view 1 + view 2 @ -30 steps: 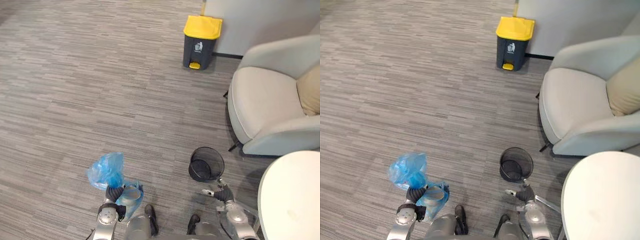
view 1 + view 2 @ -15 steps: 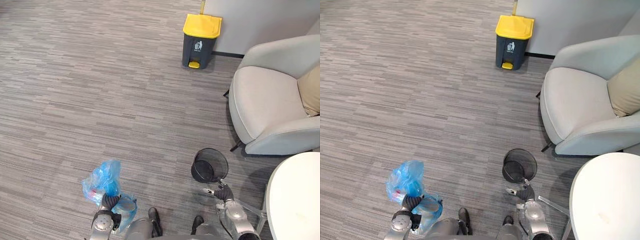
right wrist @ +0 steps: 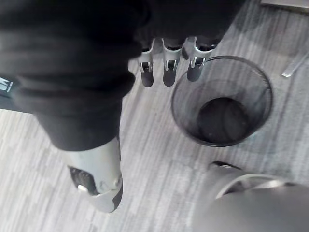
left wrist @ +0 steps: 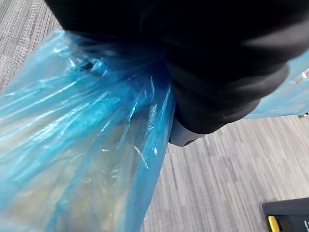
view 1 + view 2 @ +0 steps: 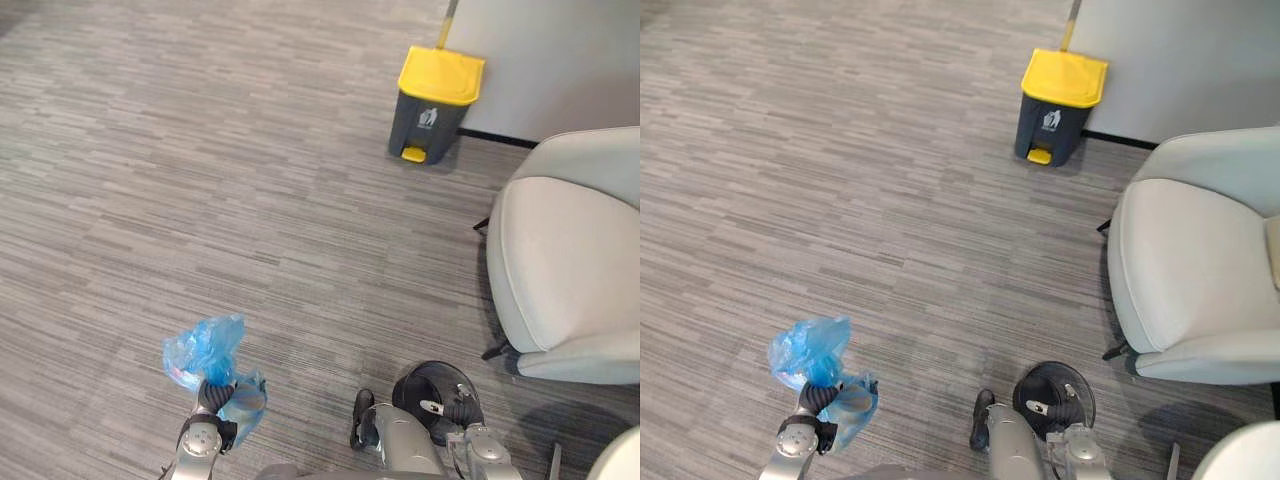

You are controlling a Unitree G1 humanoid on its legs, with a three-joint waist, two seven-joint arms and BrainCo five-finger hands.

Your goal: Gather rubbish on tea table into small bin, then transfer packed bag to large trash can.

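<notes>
My left hand (image 5: 212, 396) is shut on the gathered neck of a blue plastic rubbish bag (image 5: 204, 347), low on the left above the carpet. Part of the bag puffs out above the hand and part hangs below it. Close up, the crinkled blue bag (image 4: 72, 145) lies against the hand's dark cover. My right hand (image 5: 463, 409) hangs open with nothing in it, its fingers (image 3: 164, 70) straight just over the empty black mesh small bin (image 3: 251, 116). The large dark trash can (image 5: 434, 108) with a yellow lid stands far ahead by the wall.
A light grey armchair (image 5: 570, 270) stands on the right, past the small bin (image 5: 432, 365). An edge of the round white table (image 5: 622, 466) shows at the lower right corner. Open grey carpet stretches between me and the large trash can (image 5: 1060, 105).
The whole view has swung, so the trash can and armchair sit further right and most of the table has left the picture. The left hand has kept its hold on the bag.
</notes>
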